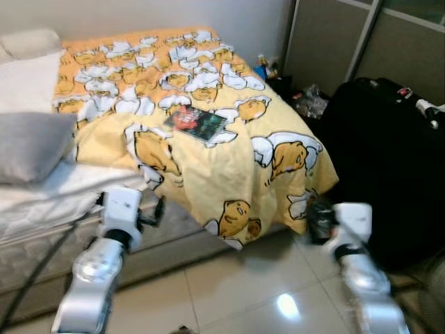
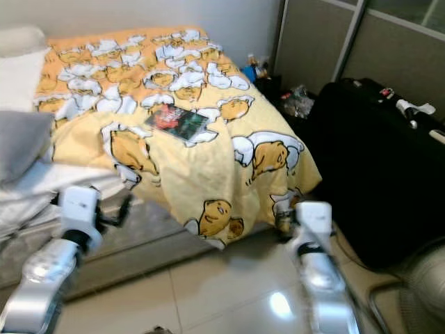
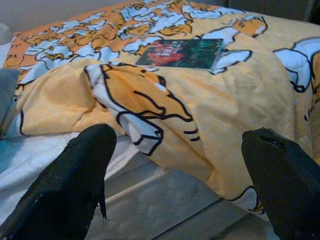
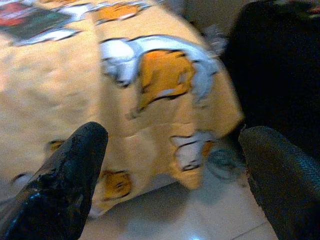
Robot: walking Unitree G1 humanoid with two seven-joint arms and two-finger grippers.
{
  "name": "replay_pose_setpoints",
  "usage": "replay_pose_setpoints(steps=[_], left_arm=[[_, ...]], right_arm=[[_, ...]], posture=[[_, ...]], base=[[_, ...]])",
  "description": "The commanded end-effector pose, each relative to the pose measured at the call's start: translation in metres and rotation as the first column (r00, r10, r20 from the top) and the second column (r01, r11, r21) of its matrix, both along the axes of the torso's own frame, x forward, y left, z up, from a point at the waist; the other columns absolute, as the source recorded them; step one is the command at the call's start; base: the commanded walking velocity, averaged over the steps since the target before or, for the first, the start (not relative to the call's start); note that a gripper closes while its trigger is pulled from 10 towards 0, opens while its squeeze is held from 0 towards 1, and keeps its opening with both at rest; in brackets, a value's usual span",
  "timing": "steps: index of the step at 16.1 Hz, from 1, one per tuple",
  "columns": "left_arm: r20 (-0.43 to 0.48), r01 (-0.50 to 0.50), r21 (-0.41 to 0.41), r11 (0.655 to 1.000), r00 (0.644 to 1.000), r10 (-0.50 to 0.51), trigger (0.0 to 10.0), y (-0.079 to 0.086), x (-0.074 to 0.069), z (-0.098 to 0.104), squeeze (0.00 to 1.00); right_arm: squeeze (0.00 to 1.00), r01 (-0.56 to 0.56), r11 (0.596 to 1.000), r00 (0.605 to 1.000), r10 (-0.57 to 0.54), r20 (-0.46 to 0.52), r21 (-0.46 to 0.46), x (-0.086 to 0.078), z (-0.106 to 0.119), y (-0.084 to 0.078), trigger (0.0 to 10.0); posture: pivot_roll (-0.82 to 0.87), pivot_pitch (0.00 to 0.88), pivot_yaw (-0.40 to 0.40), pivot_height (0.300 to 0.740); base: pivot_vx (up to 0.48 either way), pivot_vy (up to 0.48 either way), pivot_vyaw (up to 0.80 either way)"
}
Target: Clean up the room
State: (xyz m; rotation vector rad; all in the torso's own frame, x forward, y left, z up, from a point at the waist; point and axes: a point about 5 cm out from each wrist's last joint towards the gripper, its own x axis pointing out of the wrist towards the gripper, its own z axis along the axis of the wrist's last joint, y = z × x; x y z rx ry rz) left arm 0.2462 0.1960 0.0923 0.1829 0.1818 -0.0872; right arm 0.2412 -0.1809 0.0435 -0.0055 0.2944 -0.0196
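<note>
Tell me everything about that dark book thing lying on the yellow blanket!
The book is thin and flat, like a paperback or booklet, with a dark green-black cover bearing a red picture and lettering too small to read. It lies closed, face up and turned slightly askew, near the middle of the yellow cartoon blanket on the bed. Only the blanket touches it; both grippers hang well short of it.

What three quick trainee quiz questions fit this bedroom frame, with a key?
1. True or false: the book lies on the yellow blanket.
2. Is the left pincer open or shut?
3. What stands on the robot's right of the bed: (a) black suitcase, (b) desk, (c) chair?

Key: 1 true. 2 open, its fingers spread wide, holding nothing. 3 a.
</note>
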Motion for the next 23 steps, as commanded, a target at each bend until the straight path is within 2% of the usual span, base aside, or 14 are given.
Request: replay_pose_setpoints(steps=[1,2,4,5,7,9,12,19,22,23], left_arm=[[0.031,0.007,-0.024,1.0,1.0,-0.006,10.0,-0.003,0.0,0.007,0.0],[0.04,-0.023,-0.042,0.999,0.999,0.025,10.0,-0.004,0.0,0.011,0.0],[0.041,-0.042,-0.023,0.999,0.998,0.043,10.0,-0.005,-0.002,0.011,0.0],[0.04,-0.027,-0.031,0.999,0.999,0.028,10.0,-0.005,-0.001,0.012,0.0],[0.04,-0.018,-0.012,1.0,0.999,0.019,10.0,-0.003,0.001,0.013,0.0],[0.038,-0.021,-0.015,1.0,0.999,0.022,10.0,-0.003,0.004,0.014,0.0],[0.036,-0.034,-0.023,0.999,0.999,0.035,10.0,-0.002,0.005,0.012,0.0],[0.034,-0.024,-0.035,0.999,0.999,0.025,10.0,-0.004,0.007,0.011,0.0],[0.028,-0.009,-0.035,0.999,1.0,0.009,10.0,-0.008,0.008,0.008,0.0],[0.027,-0.007,-0.036,0.999,1.0,0.008,10.0,-0.008,0.008,0.008,0.0]], right_arm=[[0.0,0.007,1.0,1.0,-0.008,0.028,0.009,0.006,0.011,-0.002,10.0],[0.0,-0.016,1.0,0.998,0.016,0.054,-0.002,0.008,0.017,0.002,10.0],[0.0,-0.019,0.998,0.997,0.023,0.078,-0.057,0.007,0.021,-0.001,10.0],[0.0,-0.062,0.994,0.995,0.069,0.077,-0.089,0.006,0.021,0.003,10.0],[0.0,-0.14,0.987,0.985,0.147,0.095,-0.079,0.006,0.025,0.019,10.0],[0.0,-0.154,0.982,0.981,0.165,0.102,-0.105,0.007,0.025,0.021,10.0],[0.0,-0.111,0.984,0.985,0.127,0.114,-0.137,0.009,0.026,0.01,10.0],[0.0,-0.094,0.992,0.988,0.103,0.116,-0.083,0.01,0.024,0.007,10.0],[0.0,0.0,0.997,0.997,0.006,0.082,-0.073,0.008,0.017,-0.002,10.0],[0.0,-0.002,0.998,0.997,0.006,0.077,-0.058,0.007,0.016,-0.003,10.0]], posture=[[0.07,0.0,0.03,0.74],[0.09,0.0,0.021,0.74],[0.1,0.0,0.02,0.74],[0.1,0.0,0.026,0.74],[0.1,0.0,0.037,0.74],[0.1,0.0,0.041,0.74],[0.1,0.0,0.03,0.74],[0.08,0.0,0.03,0.74],[0.08,0.0,0.032,0.74],[0.08,0.0,0.033,0.74]], base=[[0.0,0.0,0.0],[0.0,0.0,0.0],[0.0,0.0,0.0],[0.0,0.0,0.0],[0.0,0.0,0.8],[0.24,0.0,0.8],[0.245,0.0,0.53],[0.256,0.0,0.0],[0.254,0.0,0.0],[0.251,0.0,0.0]])
